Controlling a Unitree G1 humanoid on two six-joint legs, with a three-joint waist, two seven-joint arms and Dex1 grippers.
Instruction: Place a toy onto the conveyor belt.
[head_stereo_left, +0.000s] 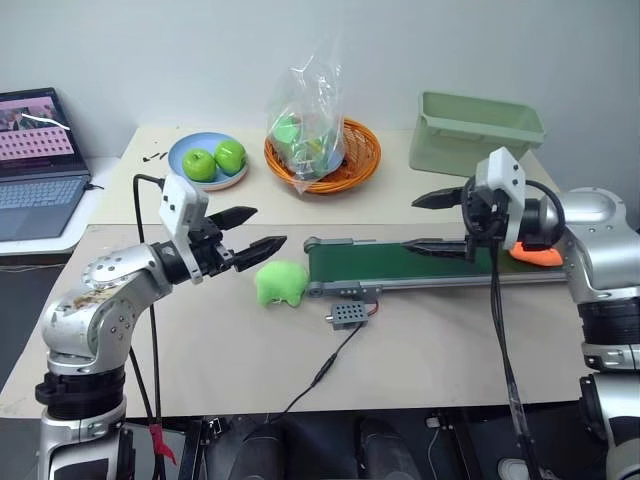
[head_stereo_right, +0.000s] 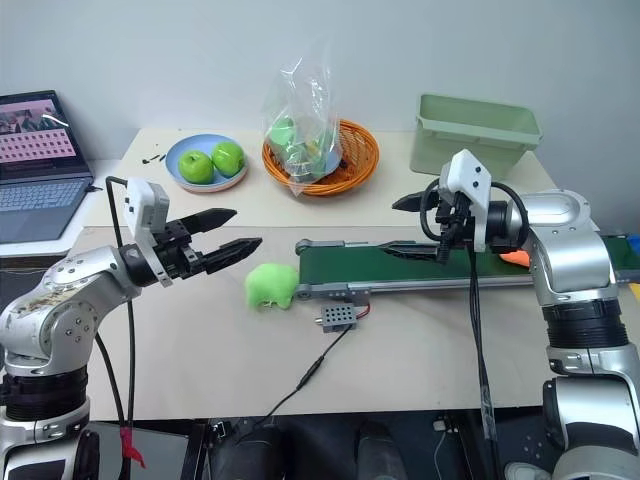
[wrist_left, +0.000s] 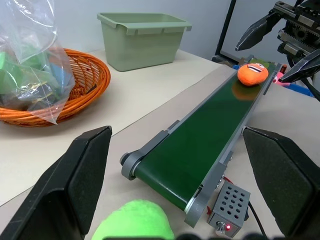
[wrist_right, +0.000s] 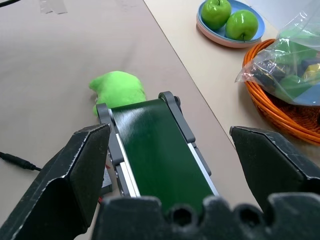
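A: Where is the toy (wrist_left: 252, 73)?

B: The orange carrot plush lies on the conveyor belt (head_stereo_left: 400, 263), at its 3 o'clock end, face showing.

A: Which arm is nearer?

B: The right gripper (head_stereo_left: 440, 222), jaws open and empty, hovers just beside it at 9 o'clock. The left gripper (head_stereo_left: 250, 230), jaws also wide and empty, hangs well apart, beyond the belt's opposite end.
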